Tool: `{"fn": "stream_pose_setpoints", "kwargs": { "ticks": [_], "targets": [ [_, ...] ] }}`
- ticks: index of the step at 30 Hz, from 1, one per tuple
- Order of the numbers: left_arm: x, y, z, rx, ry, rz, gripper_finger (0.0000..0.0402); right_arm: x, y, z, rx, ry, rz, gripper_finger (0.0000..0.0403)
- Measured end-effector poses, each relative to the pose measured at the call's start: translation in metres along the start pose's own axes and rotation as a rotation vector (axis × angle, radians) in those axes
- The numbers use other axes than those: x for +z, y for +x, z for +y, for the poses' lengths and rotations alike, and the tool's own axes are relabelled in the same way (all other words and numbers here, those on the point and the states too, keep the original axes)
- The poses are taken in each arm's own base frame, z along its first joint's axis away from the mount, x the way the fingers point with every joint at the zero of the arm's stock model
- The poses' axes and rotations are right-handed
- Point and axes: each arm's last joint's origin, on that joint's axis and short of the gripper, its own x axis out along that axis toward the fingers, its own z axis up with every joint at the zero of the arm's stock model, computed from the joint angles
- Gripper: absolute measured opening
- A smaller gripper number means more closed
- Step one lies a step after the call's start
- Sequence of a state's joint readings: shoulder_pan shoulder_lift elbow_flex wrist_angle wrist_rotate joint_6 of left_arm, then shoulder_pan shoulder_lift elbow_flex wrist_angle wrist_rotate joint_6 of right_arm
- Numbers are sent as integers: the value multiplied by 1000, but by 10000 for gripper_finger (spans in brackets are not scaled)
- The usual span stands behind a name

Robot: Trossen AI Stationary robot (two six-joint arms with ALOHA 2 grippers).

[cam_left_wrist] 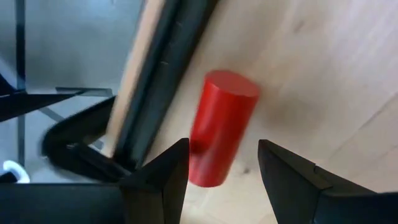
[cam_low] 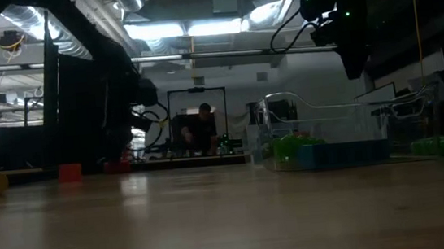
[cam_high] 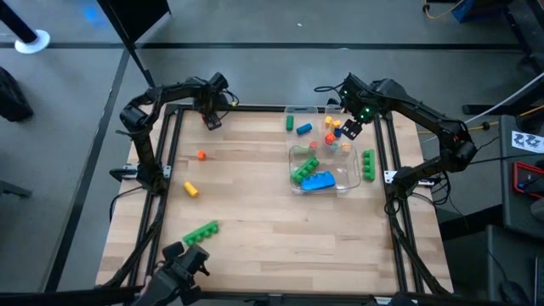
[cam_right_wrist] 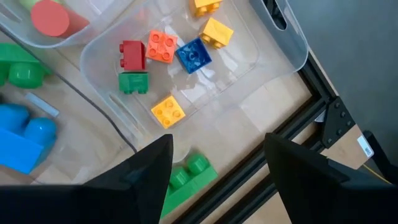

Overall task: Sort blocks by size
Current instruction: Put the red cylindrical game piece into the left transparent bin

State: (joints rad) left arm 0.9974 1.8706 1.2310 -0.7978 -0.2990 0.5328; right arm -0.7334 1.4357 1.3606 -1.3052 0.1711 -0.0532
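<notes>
A red cylinder (cam_left_wrist: pixel 222 124) lies on its side on the wooden table by the dark frame rail at the far left corner. My left gripper (cam_left_wrist: pixel 222 148) is open just over it (cam_high: pixel 210 121), one finger on each side of the cylinder's near end. My right gripper (cam_right_wrist: pixel 217 142) is open and empty above a clear tray (cam_high: pixel 323 112) at the far right, also seen in the low view (cam_low: pixel 353 46). That tray (cam_right_wrist: pixel 273 59) holds several small bricks: red (cam_right_wrist: pixel 132 54), orange (cam_right_wrist: pixel 161 46), blue (cam_right_wrist: pixel 193 55), yellow (cam_right_wrist: pixel 168 111) and green (cam_right_wrist: pixel 133 81).
A second clear tray (cam_high: pixel 347 177) holds a blue brick (cam_high: pixel 319 180) and a green one (cam_high: pixel 306 167). Loose on the table: an orange cube (cam_high: pixel 201 155), a yellow cylinder (cam_high: pixel 191 189), a long green bar (cam_high: pixel 201 231) and a green brick (cam_high: pixel 369 163).
</notes>
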Motion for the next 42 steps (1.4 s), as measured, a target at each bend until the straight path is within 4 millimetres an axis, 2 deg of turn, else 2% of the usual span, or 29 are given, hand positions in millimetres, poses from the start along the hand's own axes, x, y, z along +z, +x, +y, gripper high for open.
{"fn": "stream_pose_setpoints", "kwargs": {
  "ticks": [7, 13, 18, 23, 31, 37, 42],
  "targets": [
    [-8, 17, -5, -5, -7, -11, 169, 0, 0, 0, 10, 0, 3, 253],
    [-11, 19, -10, -19, -36, 3, 116, -7, 0, 3, 107, -8, 64, 253],
    [-9, 16, -14, -90, -125, -25, 115, -13, -1, 4, 132, 64, 135, 253],
    [2, 2, -27, -367, -110, -109, 115, -17, -2, 4, 132, 65, 173, 253],
    [37, -36, -49, -684, -134, -330, 115, -16, -1, 4, 131, 85, 165, 253],
    [73, -61, -82, -744, -91, -571, 116, -16, -1, 4, 130, 88, 163, 253],
    [104, -91, -119, -707, 58, -872, 118, -12, -1, 4, 130, 89, 127, 253]
  ]
}}
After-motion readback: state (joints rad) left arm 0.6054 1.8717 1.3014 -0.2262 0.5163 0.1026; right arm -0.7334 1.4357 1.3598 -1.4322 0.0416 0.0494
